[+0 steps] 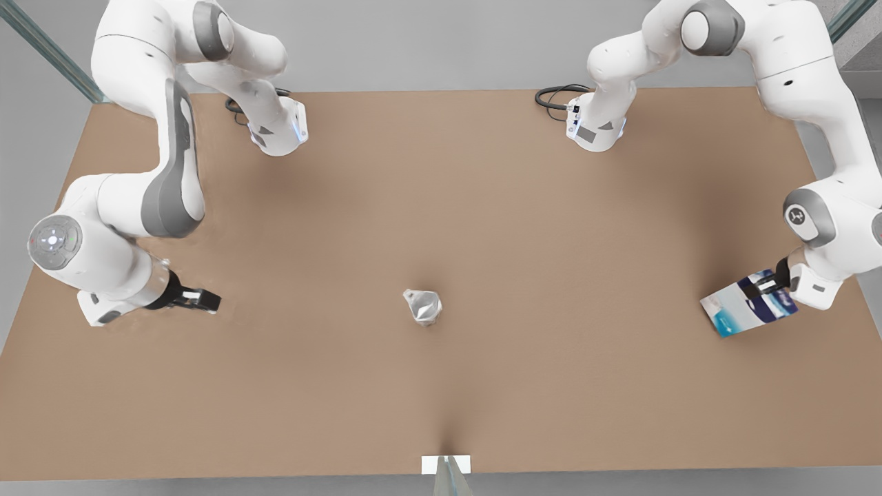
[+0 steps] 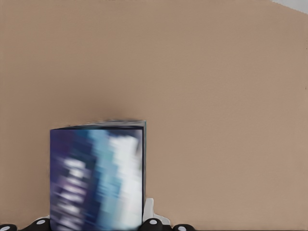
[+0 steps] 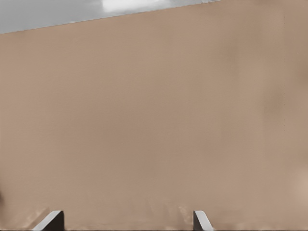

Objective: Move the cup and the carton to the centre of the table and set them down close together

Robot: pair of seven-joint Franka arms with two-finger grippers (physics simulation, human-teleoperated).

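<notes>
Bare table (image 1: 565, 275) around the lone central cup (image 1: 423, 306).

Large rectangular table (image 1: 551, 386), flat, plain matte tan-brown. Near its centre, standing directly on it, a small pale grey-white faceted cup (image 1: 423, 306), well apart from every edge. Along the far edge, two white robot arm bases mounted on the surface, one toward the front view's left (image 1: 279, 131), one toward the front view's right (image 1: 596, 127), a black cable (image 1: 555, 96) looped beside the latter. At the middle of the near edge, a small white flat plate (image 1: 446, 464). By the edge on the front view's right, a white, navy and teal box-shaped carton (image 1: 747, 306), tilted, pinched in the left tool (image 1: 761, 286); contact with the table unclear.
</notes>
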